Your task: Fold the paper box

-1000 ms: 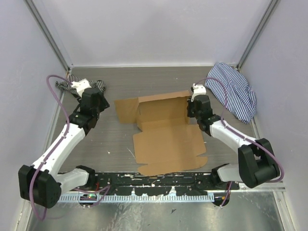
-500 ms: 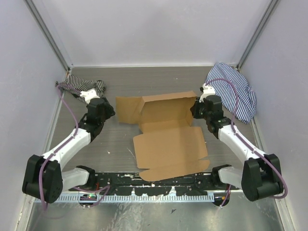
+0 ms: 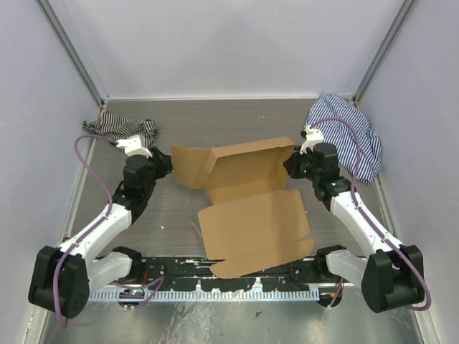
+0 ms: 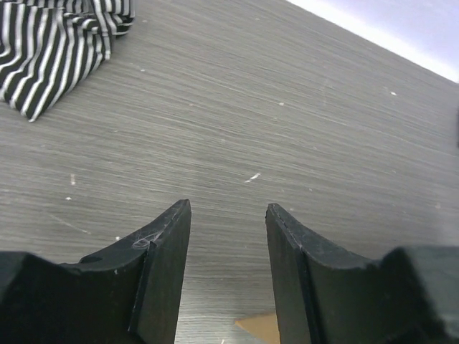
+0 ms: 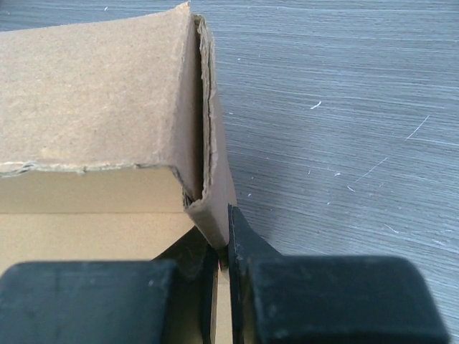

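Note:
The brown paper box [image 3: 247, 204] lies partly folded mid-table, its back wall raised and a large flap flat toward the near edge. My right gripper [image 3: 294, 163] is shut on the box's folded right side wall [image 5: 204, 143], which stands upright between the fingers [image 5: 244, 247]. My left gripper [image 3: 163, 165] is open and empty just left of the box's left flap [image 3: 188, 166]. In the left wrist view its fingers [image 4: 168, 251] hover over bare table, with only a cardboard corner [image 4: 262, 326] showing between them.
A black-and-white striped cloth [image 3: 118, 127] lies at the back left, also in the left wrist view [image 4: 57, 43]. A blue striped cloth [image 3: 351, 136] lies at the back right behind the right arm. Grey walls close in the table.
The box's right side has risen slightly and the box shifted slightly toward the near edge. The left gripper moved nearer and right, toward the left flap. The right gripper moved slightly right.

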Controlling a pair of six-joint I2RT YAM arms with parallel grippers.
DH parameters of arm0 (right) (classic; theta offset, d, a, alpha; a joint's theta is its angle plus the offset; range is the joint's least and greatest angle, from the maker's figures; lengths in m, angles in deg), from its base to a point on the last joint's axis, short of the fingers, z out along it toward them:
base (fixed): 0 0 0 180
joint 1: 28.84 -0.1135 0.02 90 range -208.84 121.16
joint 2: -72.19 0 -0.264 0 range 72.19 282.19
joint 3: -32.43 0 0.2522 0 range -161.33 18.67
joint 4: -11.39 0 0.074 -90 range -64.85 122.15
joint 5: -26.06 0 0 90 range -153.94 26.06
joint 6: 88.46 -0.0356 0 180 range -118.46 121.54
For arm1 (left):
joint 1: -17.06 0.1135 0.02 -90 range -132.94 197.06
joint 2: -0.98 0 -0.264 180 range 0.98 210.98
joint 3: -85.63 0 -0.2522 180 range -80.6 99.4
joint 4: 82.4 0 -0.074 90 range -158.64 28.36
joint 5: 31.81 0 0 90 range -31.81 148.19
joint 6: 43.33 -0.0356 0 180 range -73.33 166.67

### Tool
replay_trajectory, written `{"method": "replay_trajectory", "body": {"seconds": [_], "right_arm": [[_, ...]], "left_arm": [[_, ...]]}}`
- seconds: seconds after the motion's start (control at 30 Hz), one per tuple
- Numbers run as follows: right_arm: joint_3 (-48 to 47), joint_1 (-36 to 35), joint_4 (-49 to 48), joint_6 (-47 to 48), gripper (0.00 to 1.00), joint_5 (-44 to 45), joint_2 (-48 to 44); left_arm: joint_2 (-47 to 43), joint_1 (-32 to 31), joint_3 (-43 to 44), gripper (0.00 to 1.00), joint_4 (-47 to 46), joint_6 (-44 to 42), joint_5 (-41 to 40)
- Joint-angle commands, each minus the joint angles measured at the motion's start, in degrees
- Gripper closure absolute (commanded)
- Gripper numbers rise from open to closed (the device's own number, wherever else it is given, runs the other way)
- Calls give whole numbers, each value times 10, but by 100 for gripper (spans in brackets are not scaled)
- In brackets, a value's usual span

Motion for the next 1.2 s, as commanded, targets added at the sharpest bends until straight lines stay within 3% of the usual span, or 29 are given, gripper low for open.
{"method": "replay_trajectory", "body": {"seconds": [0.0,0.3,0.53,0.73,0.83,1.17], "right_arm": [[-28,3,-12,0,99,-8,-5],[-58,7,4,-4,99,17,38],[-66,9,16,-1,99,-1,26],[-65,14,8,-1,99,-49,13],[-69,16,16,1,99,-62,3],[-78,21,54,9,99,-66,-25]], "left_arm": [[-43,1,-33,47,-79,-17,94],[-151,1,-107,50,-112,0,209],[-212,1,-99,47,3,-20,60],[-180,1,-98,50,-57,-21,138],[-168,1,-92,49,-52,-27,124],[-263,2,-100,47,29,-30,-69]]}}
